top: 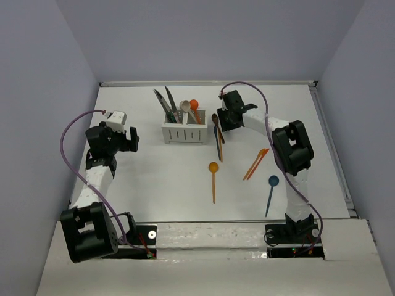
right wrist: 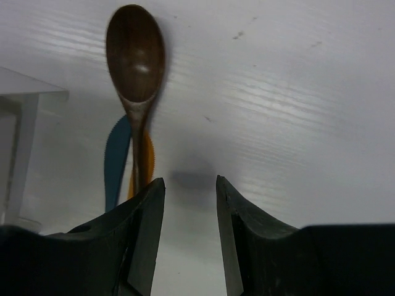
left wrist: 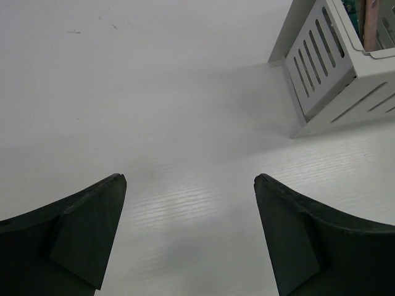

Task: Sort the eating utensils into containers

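The white slotted caddy [top: 184,132] stands at the back middle and holds dark utensils [top: 166,102], a white spoon [top: 185,106] and an orange spoon [top: 194,105]. It also shows in the left wrist view [left wrist: 327,80]. A brown spoon [top: 216,121], a blue knife [top: 218,145] and an orange knife lie in a bundle just right of it. My right gripper [top: 224,118] is partly open and empty, low over the table beside the brown spoon [right wrist: 134,58], the teal-blue knife [right wrist: 116,161] and the orange knife [right wrist: 148,161]. My left gripper [top: 132,139] is wide open and empty, left of the caddy.
An orange spoon [top: 213,180] lies mid-table. Two orange utensils [top: 256,163] lie to the right of it, and a blue spoon [top: 271,192] lies nearer the front right. Walls close the table at the back and both sides.
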### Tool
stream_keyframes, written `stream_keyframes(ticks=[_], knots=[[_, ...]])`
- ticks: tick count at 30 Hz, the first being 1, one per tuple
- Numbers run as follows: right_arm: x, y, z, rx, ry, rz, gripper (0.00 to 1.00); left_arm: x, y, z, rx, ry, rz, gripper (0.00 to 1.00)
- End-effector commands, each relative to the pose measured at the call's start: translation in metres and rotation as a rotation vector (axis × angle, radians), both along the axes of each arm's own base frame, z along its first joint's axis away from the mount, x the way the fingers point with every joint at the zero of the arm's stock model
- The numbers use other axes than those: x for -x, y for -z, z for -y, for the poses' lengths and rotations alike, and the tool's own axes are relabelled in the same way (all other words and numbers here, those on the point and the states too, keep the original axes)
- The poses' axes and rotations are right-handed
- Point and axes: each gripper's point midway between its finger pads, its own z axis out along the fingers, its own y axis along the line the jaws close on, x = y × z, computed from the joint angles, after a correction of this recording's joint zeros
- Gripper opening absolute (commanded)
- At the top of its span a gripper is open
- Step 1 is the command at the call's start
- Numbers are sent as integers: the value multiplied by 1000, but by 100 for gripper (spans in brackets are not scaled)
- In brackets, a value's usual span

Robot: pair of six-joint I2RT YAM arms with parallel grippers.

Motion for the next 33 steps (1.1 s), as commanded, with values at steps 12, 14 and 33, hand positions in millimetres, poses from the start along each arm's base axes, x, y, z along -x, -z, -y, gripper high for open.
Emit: stream_keyframes(ticks=[12,14,33], knots=[[-19,-18,-41,-59,-53,56,41,-4,-10,0,-22,7,46,97],[-19,-14,-41,-52,-49,47,40,-4,-10,-1,-20,5,44,97],[-15,6,-21,29,33,18,0,-2,-15,-2,-33,-7,68,98]])
